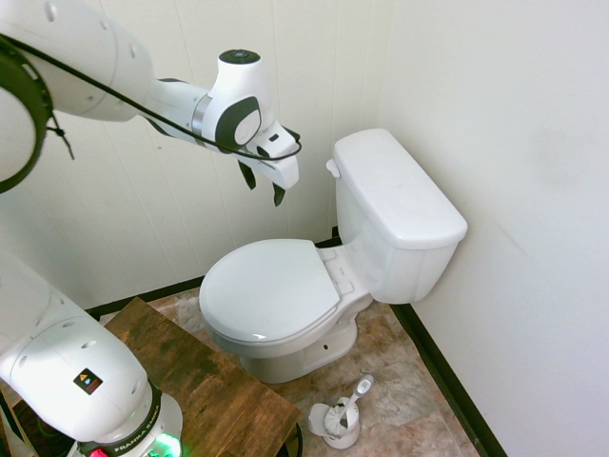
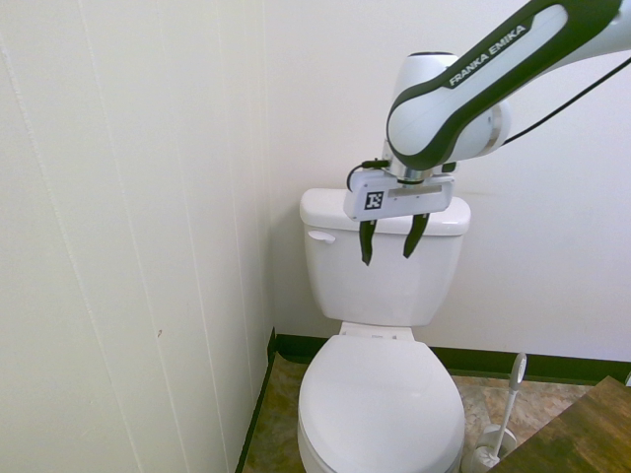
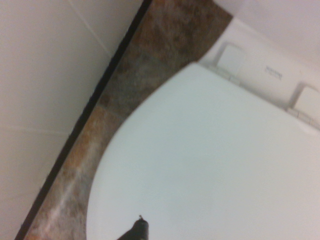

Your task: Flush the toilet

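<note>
Hanging in the air above the closed seat lid, the black two-finger gripper (image 2: 390,239) holds nothing, and its fingers stand apart with a clear gap between them. It is in front of the tank, near the side where the lever is, but it touches no part of it.

Below and behind it is the large glossy white porcelain toilet (image 1: 314,276), which stands on the brown stone-pattern floor (image 1: 400,381) in the corner of the room, its tank against the back wall. Its long axis runs from the tank to the front of the oval lid, so the bowl points away from that wall.

The small white flush lever (image 2: 320,236) sits on the front face of the tank, at the upper corner near the panelled side wall (image 2: 128,246).

I judge that the approach step is in hand. The next move calls for bringing one finger above the lever and pressing it down.
</note>
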Robot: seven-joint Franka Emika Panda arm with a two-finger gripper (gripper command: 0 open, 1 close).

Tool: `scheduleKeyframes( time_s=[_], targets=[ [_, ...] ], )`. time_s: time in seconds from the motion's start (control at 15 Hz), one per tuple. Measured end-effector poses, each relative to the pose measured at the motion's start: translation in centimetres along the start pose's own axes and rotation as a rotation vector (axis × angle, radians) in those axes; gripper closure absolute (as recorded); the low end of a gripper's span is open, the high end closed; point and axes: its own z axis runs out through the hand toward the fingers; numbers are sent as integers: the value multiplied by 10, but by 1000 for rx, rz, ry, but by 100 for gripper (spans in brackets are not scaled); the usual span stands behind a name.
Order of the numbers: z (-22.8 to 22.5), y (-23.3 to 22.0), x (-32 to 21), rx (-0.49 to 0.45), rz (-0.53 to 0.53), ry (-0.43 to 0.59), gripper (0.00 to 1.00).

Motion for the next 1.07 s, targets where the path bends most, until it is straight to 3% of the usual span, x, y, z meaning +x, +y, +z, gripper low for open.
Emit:
scheduleKeyframes(
  time_s=[0.2, 0.27, 0.53, 1.07],
  targets=[
    [5, -60, 29, 31, 75, 46, 0],
    [8, -77, 36, 39, 94, 44, 100],
    [20, -126, 66, 71, 198, 61, 100],
    [62, -156, 96, 75, 307, 160, 100]
  ],
)
